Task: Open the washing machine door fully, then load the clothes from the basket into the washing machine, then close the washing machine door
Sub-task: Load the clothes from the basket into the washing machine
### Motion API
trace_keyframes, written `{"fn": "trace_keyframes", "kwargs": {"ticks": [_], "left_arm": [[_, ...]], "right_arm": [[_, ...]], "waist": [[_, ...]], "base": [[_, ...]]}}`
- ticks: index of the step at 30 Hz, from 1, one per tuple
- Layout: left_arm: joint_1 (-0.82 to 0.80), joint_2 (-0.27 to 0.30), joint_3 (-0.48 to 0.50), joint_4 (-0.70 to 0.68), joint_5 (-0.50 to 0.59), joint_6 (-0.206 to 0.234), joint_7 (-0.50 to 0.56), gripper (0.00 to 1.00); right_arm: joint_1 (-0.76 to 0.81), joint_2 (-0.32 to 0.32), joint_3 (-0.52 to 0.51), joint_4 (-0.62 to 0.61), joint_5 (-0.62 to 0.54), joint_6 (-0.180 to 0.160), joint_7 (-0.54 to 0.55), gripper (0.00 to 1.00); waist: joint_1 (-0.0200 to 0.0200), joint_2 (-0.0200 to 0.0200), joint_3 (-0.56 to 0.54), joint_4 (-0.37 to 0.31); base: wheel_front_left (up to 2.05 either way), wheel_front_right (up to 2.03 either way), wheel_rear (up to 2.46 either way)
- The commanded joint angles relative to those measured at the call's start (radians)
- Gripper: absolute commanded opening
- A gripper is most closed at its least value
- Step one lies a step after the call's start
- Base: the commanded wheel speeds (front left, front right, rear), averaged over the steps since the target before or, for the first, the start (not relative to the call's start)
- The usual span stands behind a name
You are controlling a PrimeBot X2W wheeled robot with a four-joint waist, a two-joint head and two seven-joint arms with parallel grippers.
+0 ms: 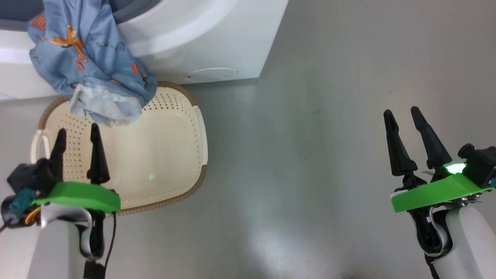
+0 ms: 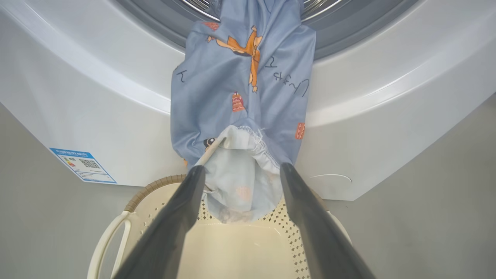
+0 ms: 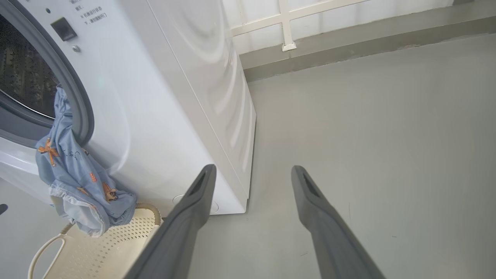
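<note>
Clothes [image 1: 93, 66] of light blue fabric with orange prints hang from the mouth of the washing machine [image 1: 201, 42] in the head view, their pale lower end drooping over the far rim of the basket [image 1: 162, 155], which stands on the grey floor [image 1: 310, 155] just before the machine and close to its round flap [image 1: 215, 71]. The left claw [image 1: 77, 129] hovers over the near left part of the basket, fingers spread and holding nothing; the right claw [image 1: 402, 111] is well apart to the right above bare floor, likewise spread and empty. In the left wrist view the two dark fingers stand apart, with the hanging cloth beyond and between their tips; the cloth runs up over the grey gasket [image 2: 155, 19], a blue energy sticker [image 2: 82, 164] sits low on the white front, and a white handle [image 2: 104, 240] of the basket curves at the lower left. In the right wrist view the fingers are parted over the floor, the dark drum [image 3: 23, 77] is open at the left, and the cloth trails from its lip down to the basket's rim; whether it touches the rim I cannot tell.
</note>
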Motion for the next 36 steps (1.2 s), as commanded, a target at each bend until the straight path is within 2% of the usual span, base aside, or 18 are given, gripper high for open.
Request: {"fn": "trace_keyframes", "kwargs": {"ticks": [1,17,21,28,36], "left_arm": [[-0.021,0.024,0.019,0.004,-0.007,-0.001,-0.006,1.00],[-0.303,0.059,-0.054,0.400,-0.078,-0.001,-0.006,1.00],[-0.370,0.082,-0.075,0.472,-0.095,-0.001,-0.006,1.00],[-0.457,0.103,-0.137,0.551,-0.109,-0.002,-0.006,1.00],[-0.519,0.109,-0.184,0.577,-0.131,-0.002,-0.006,1.00]], "right_arm": [[0.007,-0.008,0.020,-0.025,0.001,0.010,-0.005,1.00],[-0.040,0.002,0.042,-0.032,-0.001,0.010,-0.005,1.00],[-0.050,0.005,0.056,-0.030,0.000,0.010,-0.005,1.00],[-0.057,0.009,0.068,-0.028,0.002,0.010,-0.005,1.00],[-0.064,0.014,0.075,-0.031,0.004,0.010,-0.005,1.00]], "waist": [[0.0000,0.0000,0.011,-0.002],[0.0000,0.0000,0.096,-0.025],[0.0000,0.0000,0.111,-0.041],[0.0000,0.0000,0.131,-0.063],[0.0000,0.0000,0.148,-0.077]], "base": [[0.00,0.00,0.00],[0.00,0.00,0.00],[0.00,0.00,0.00],[0.00,0.00,0.00],[0.00,0.00,0.00]]}}
